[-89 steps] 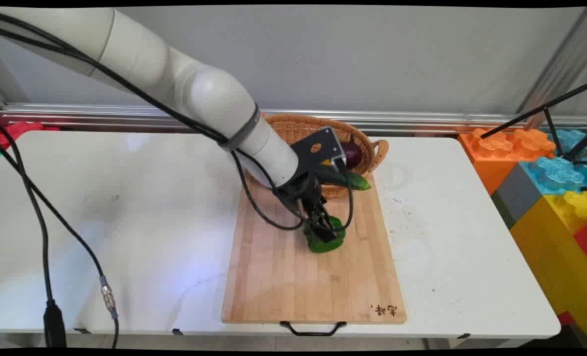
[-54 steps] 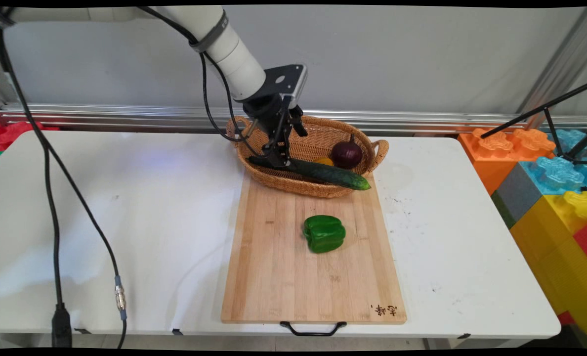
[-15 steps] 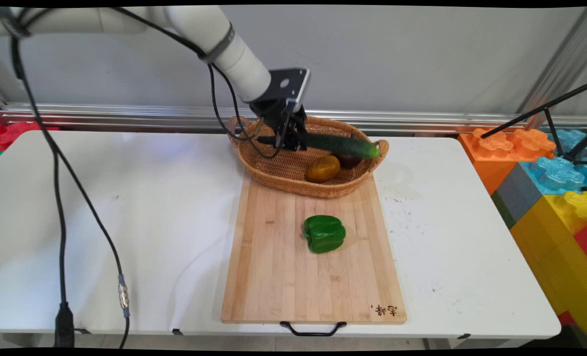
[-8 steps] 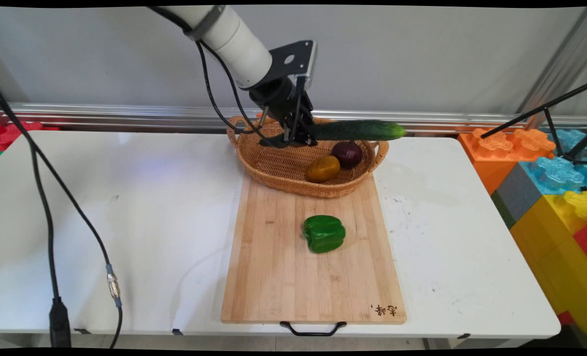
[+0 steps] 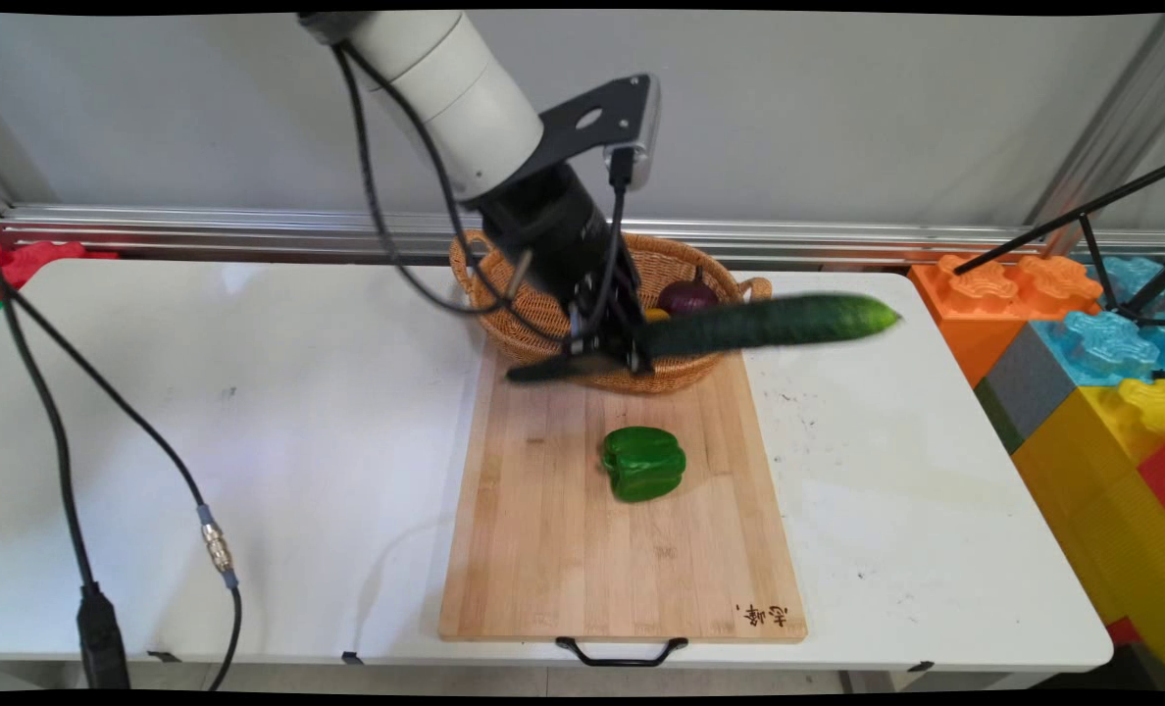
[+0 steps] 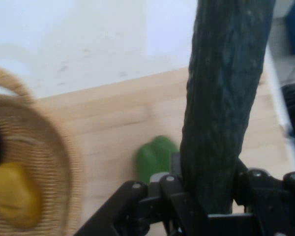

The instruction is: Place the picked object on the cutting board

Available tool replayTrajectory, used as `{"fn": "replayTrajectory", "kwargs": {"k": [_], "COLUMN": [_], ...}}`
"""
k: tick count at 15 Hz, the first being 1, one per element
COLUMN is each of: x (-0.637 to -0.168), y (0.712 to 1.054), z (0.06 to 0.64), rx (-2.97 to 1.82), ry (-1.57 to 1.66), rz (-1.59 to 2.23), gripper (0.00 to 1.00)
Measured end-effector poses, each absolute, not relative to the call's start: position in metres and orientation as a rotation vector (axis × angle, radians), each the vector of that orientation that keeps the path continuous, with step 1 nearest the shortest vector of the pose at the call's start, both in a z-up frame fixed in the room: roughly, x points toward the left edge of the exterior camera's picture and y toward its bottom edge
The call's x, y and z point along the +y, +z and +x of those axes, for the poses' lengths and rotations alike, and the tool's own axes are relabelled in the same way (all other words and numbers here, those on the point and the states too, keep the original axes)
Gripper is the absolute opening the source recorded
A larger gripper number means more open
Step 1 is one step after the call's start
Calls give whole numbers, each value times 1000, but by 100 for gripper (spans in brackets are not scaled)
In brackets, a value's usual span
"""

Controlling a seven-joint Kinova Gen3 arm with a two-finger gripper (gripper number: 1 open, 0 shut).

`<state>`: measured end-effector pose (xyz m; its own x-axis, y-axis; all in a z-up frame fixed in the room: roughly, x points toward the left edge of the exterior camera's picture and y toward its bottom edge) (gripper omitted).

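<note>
- I see the cucumber [image 5: 759,325] held in the air, lying roughly level, its free end reaching out over the table's [image 5: 249,392] far right part and its gripped end above the board's far edge.
- The gripper [image 5: 614,355] has its fingers clamped on the cucumber near one end; in the hand view the cucumber [image 6: 221,98] runs straight up from between the fingers [image 6: 174,194].
- A short dark end of the cucumber sticks out on the gripper's other side, over the board's far left corner.
- Just behind the gripper stands the wicker basket [image 5: 504,294], at the table's far edge and overlapping the board's far edge.
- In the basket I see a purple onion [image 5: 685,294] and a yellowish potato [image 6: 12,194].
- The cutting board [image 5: 543,549] lies at the table's near edge, its black handle [image 5: 622,650] over that edge.
- A green pepper [image 5: 643,463] sits on the board's middle, toward the far half, apart from the gripper.
</note>
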<state>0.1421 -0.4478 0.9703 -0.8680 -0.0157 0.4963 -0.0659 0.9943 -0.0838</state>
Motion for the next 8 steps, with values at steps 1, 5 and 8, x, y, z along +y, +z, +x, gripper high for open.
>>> {"fn": "replayTrajectory", "kwargs": {"k": [1, 5, 8], "x": [-434, -382, -370], "y": [972, 955, 928], "z": [138, 118, 115], "rx": [-2622, -2663, -2710], "ry": [98, 23, 46], "rz": [71, 132, 170], "gripper": [0, 0, 0]}}
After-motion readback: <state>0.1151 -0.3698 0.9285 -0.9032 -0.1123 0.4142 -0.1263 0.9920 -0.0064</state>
